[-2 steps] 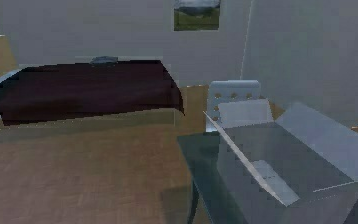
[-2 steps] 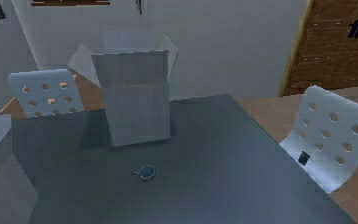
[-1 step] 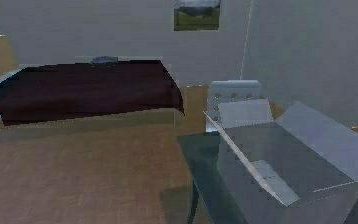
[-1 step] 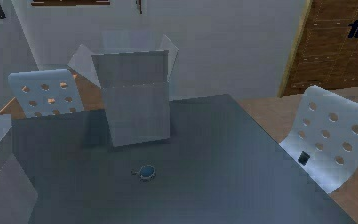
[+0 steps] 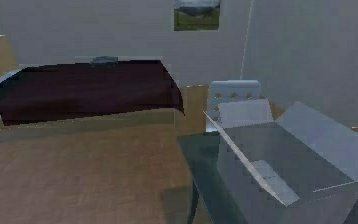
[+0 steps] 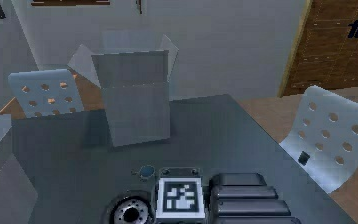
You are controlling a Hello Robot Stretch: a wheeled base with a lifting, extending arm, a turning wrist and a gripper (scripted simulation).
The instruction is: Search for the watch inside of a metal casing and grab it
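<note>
Dark grey worktop (image 6: 222, 135) lies on my arm's side. An open grey box (image 6: 135, 95) stands upright on it with its flaps raised, and there is a white chair (image 6: 45, 95) at one end and a second white chair (image 6: 332, 135) at the other. At the near edge, right of the white marker square (image 6: 179, 197), sits the dark body of my tool (image 6: 134, 211). I cannot make out its fingers, so I cannot tell how they stand or whether the tool holds anything. Just beyond the square, to the left, a small round bluish-grey thing (image 6: 145, 172) lies on the worktop, apart from the box. By its shape it may be the watch, though I cannot be sure. In the forward view, a bed (image 5: 87, 95) with a dark red cover carries another small grey thing (image 5: 104, 60) near the wall.

If the round thing is the watch, I judge it light and stiff at the case. Its hard, smooth metal could slip off thin fingers, and its face would not bear a hard squeeze. It lies low and flat, so little stands up to grip. I would take it across the sides of the case, coming straight down and pressing gently, lest it skid over the smooth worktop.
</note>
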